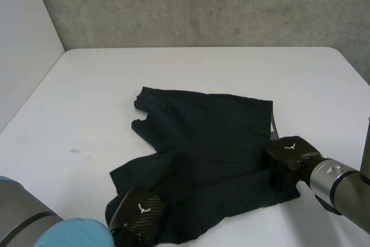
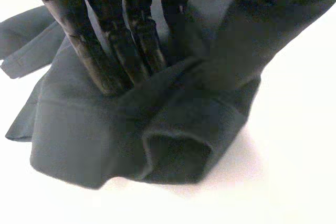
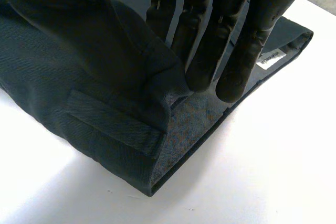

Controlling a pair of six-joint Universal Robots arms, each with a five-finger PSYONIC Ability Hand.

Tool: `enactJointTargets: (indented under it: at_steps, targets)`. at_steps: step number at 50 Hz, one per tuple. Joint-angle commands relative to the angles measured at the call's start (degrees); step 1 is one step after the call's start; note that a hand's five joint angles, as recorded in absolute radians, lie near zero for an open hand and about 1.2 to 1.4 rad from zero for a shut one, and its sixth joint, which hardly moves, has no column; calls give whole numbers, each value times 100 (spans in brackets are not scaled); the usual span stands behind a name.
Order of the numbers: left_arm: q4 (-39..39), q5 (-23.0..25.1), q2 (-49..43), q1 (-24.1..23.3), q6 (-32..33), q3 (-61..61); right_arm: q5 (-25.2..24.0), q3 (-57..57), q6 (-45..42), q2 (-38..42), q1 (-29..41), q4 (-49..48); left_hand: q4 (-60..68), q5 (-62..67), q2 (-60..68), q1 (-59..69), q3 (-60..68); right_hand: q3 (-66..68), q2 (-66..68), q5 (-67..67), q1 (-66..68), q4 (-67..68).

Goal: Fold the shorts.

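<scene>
The dark shorts [image 1: 208, 143] lie spread and rumpled on the white table [image 1: 173, 67], waistband toward the right. My left hand [image 1: 141, 212] is at the near left leg hem. Its fingers [image 2: 110, 51] dig into a bunched fold of the cloth [image 2: 105, 140], which wraps round their tips. My right hand [image 1: 289, 154] is at the near right waistband corner. Its fingers [image 3: 231, 51] pinch the cloth [image 3: 79, 87], with the thumb in view on top of it. A white label [image 3: 271, 59] shows inside the waistband.
A grey concrete wall [image 1: 202, 4] rises behind the table, and a white panel [image 1: 23, 44] stands at the left. Bare tabletop surrounds the shorts on the far side and left. My left arm's blue cap [image 1: 75, 234] sits at the near left edge.
</scene>
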Motion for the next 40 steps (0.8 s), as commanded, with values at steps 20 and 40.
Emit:
enactJointTargets:
  at_steps: [20, 40]
  targets:
    - [-1963, 207, 2450, 1054, 1136, 466, -26, -334, -1612, -1994, -75, 1888, 1667, 1722, 1634, 1814, 1698, 1173, 1267, 1335, 2503, 1194]
    - [-1103, 1218, 430, 1802, 1136, 2012, 97, -1397, -1648, -616, 189, 1995, 1667, 1722, 1634, 1814, 1698, 1173, 1267, 1335, 2503, 1194]
